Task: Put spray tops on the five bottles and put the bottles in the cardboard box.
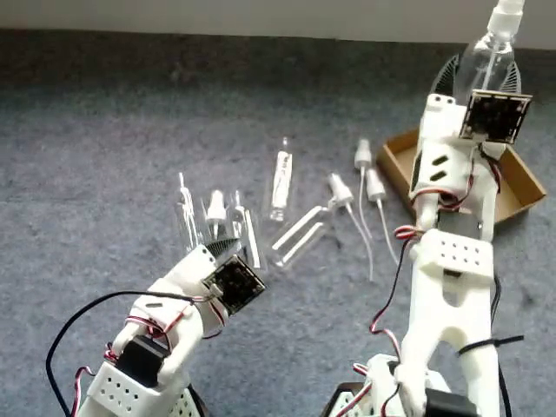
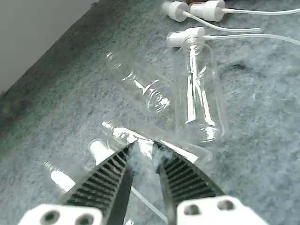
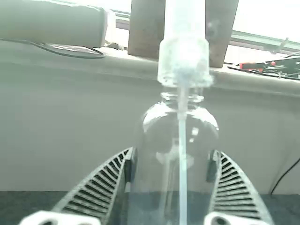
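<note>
- While the right claw (image 1: 483, 76) stands raised at about one o'clock in the high view, it is clamped on the held bottle (image 1: 489, 61), whose white spray top (image 1: 506, 16) points upward. The cardboard box (image 1: 521, 187) lies on the grey carpet (image 1: 104, 130) between two and three o'clock, partly behind the right arm.
- The left claw (image 1: 228, 246) sits near seven o'clock, its tips over a bottle cluster (image 1: 195, 213) lying at nine o'clock of the centre; from this height I cannot tell how far its fingers are apart.
- Near the centre lie a straight bottle (image 1: 280, 178) toward twelve o'clock and a slanted bottle (image 1: 300, 236) toward six. Two loose tops (image 1: 363, 156) with thin tubes lie between these bottles and the box. A third top (image 1: 340, 189) is at the slanted bottle's mouth.
- From the left wrist, the left claw (image 2: 143, 151) shows only a narrow gap, with carpet visible through it and nothing held. Its tips hover over a lying bottle (image 2: 185, 151). Beyond it lie the slanted bottle (image 2: 197, 89), with the third top (image 2: 185, 36) at its neck, and another bottle (image 2: 138, 84) just beside it.
- From the right wrist, the right claw (image 3: 172, 154) presses both sides of the held bottle (image 3: 178, 131). The spray top (image 3: 183, 56) sits over the neck with its tube running down inside. I cannot tell whether it is screwed home.
</note>
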Robot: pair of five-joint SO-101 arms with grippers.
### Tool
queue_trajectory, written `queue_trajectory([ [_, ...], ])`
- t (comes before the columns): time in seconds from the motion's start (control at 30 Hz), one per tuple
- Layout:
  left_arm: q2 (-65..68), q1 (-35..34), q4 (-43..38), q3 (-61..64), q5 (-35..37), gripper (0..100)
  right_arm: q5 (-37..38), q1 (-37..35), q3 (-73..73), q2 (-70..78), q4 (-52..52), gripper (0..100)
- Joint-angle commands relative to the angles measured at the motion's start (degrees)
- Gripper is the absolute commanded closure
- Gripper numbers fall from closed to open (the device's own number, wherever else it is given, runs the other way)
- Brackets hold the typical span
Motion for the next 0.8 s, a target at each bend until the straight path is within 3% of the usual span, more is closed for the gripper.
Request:
queue_trajectory([
  [0.0, -0.66, 2.51, 0.18, 1.10, -1.14, 100, -0.62, -4.44, 2.68, -8.92, 0.22, 80.0],
  [0.27, -0.75, 5.14, 2.99, -2.59, -0.97, 100, -0.62, -12.00, 13.58, -19.82, 0.48, 80.0],
  [0.43, -0.75, 5.14, 10.11, -7.96, -0.88, 100, -0.62, -16.31, 16.75, -24.66, 9.01, 80.0],
  [0.77, -0.75, 5.14, 13.98, -16.57, 5.01, 100, -0.70, -23.78, 17.36, -30.99, 18.86, 80.0],
])
